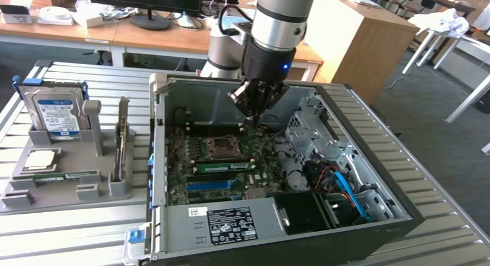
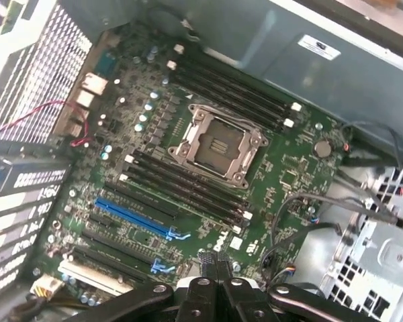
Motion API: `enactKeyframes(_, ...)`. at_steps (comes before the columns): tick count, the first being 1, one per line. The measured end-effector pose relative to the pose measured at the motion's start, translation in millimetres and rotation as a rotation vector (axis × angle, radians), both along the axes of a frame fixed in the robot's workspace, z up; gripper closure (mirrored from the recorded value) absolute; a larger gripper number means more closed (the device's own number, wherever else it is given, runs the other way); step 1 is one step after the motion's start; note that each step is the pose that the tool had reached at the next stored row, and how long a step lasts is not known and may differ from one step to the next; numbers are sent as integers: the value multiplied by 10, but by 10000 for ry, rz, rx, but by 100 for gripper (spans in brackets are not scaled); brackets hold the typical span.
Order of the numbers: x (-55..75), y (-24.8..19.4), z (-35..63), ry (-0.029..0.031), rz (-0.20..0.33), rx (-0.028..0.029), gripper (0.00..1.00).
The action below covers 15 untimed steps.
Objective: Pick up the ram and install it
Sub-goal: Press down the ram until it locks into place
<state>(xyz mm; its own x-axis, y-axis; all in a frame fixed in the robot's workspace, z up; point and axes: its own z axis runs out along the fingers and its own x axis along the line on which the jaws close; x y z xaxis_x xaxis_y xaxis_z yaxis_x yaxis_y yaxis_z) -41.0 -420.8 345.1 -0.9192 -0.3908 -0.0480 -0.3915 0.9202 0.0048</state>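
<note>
Shut fingers (image 2: 215, 265) above motherboard (image 2: 188, 168), ram (image 1: 57, 176) well apart

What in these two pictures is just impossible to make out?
1. Ram on the grey tray, exterior view: chips and label too small to read.
2. Power supply sticker, exterior view: print too small.
3. Motherboard, exterior view: its far edge is hidden behind the jaws.

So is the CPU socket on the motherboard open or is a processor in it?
Empty. The CPU socket shows its bare contact bed inside the metal frame, with no silver chip seated; the shut gripper hovers above the board.
</note>
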Motion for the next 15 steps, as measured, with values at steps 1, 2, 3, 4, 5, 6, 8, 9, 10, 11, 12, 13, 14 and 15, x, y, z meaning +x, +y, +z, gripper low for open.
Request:
enactKeyframes(1,0,0,-1,0,-130,1,90)
enactKeyframes(2,0,0,-2,0,-261,0,90)
enactKeyframes(3,-1,0,-3,0,-398,1,90)
enactKeyframes(4,-1,0,-4,0,-552,1,90)
enactKeyframes(5,-1,0,-6,-1,-703,1,90)
enactKeyframes(6,-1,0,-7,0,-858,0,90)
enactKeyframes(8,-1,0,-10,0,-1167,0,90)
enactKeyframes(9,-1,0,-11,0,-1322,0,90)
enactKeyframes(10,-1,0,-12,0,-1474,0,90)
enactKeyframes(11,-1,0,-14,0,-1628,0,90)
enactKeyframes(12,-1,0,-15,0,-1793,0,90)
enactKeyframes(13,-1,0,-17,0,-1946,0,90)
enactKeyframes(14,-1,0,-18,0,-2098,0,90)
enactKeyframes(15,-1,0,-20,0,-2248,0,90)
